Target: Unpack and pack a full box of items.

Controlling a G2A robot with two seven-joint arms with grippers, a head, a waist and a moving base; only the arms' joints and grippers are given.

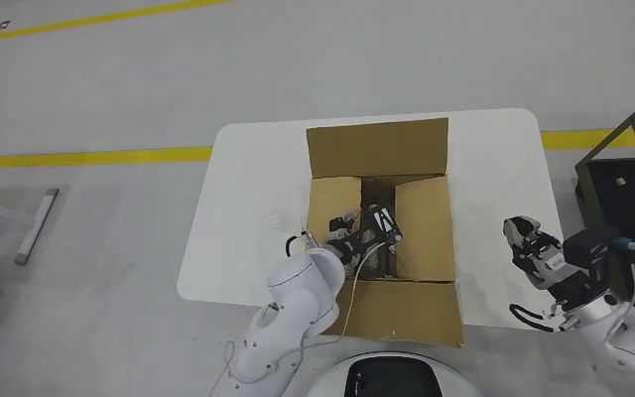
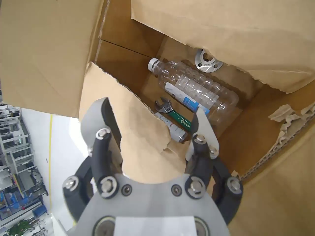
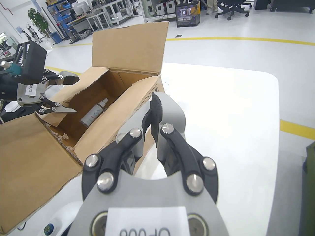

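Found left claw [image 2: 152, 108] spread wide astride a torn flap [image 2: 137, 124] of the box [image 1: 377, 149] on the table [image 1: 496, 159], saw bottle [image 2: 194, 87], wrench [image 2: 169, 111] and metal flange [image 2: 208, 62] on its floor from the left wrist, found right claw [image 3: 157, 104] clenched empty beside the box.

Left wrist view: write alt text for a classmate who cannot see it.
The open left pincer straddles a torn flap of the cardboard box. Inside lie a clear plastic bottle, a green-handled wrench and a metal flange.
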